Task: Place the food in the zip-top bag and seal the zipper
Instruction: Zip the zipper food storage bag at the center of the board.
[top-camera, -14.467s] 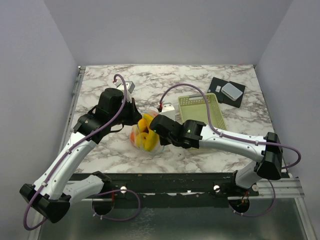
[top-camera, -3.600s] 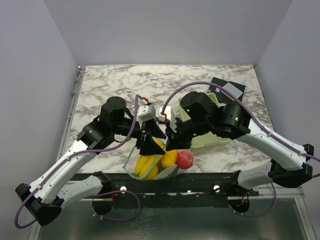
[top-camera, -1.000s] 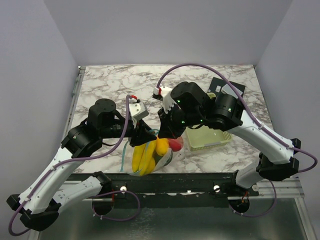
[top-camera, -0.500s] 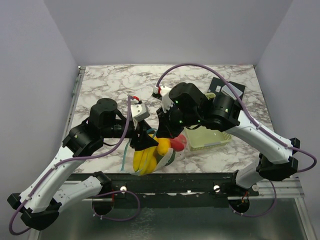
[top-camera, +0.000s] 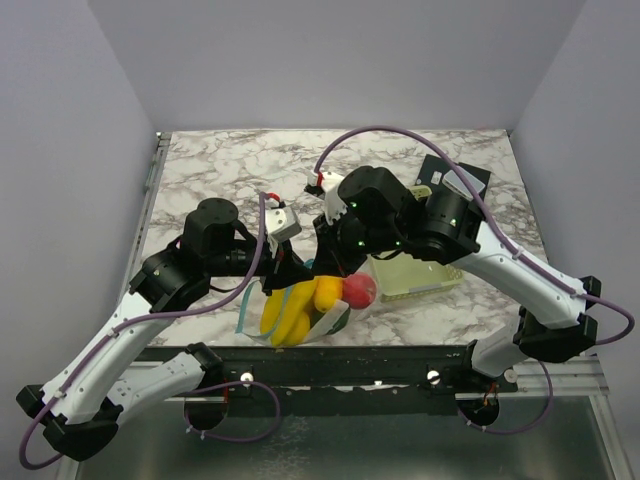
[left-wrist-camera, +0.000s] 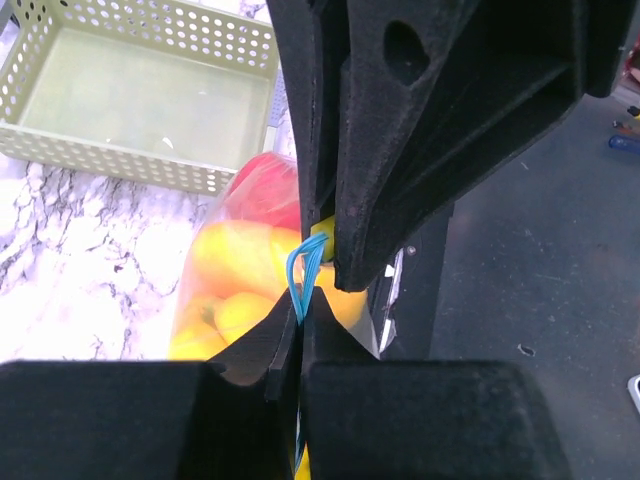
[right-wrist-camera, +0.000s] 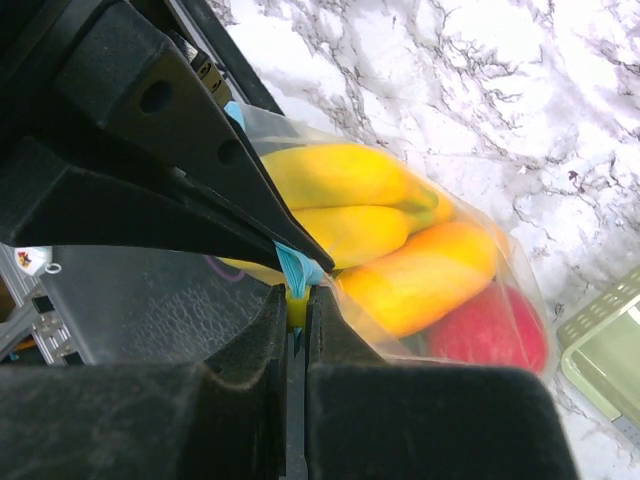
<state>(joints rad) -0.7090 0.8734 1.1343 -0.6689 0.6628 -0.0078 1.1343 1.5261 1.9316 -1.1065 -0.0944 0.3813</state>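
The clear zip-top bag (top-camera: 305, 312) hangs above the table's front edge, between my two grippers. It holds yellow bananas (top-camera: 285, 310), an orange-yellow piece (right-wrist-camera: 440, 275) and a red round fruit (top-camera: 358, 290). My left gripper (top-camera: 290, 272) is shut on the light blue zipper (left-wrist-camera: 300, 275), seen in the left wrist view (left-wrist-camera: 300, 322). My right gripper (top-camera: 326, 268) is shut on the yellow zipper slider right beside it, seen in the right wrist view (right-wrist-camera: 297, 297). The two grippers' fingertips almost touch. The bananas (right-wrist-camera: 340, 175) press against the bag wall.
The pale yellow-green perforated basket (top-camera: 425, 278) stands just right of the bag, and shows in the left wrist view (left-wrist-camera: 140, 160). A black mat with a small grey box (top-camera: 462, 180) lies at the back right. The table's dark front edge (top-camera: 400, 352) is below the bag.
The left gripper has edged right toward the right gripper along the strip. The bag has swung a little, the red fruit now showing further right. Both grips hold.
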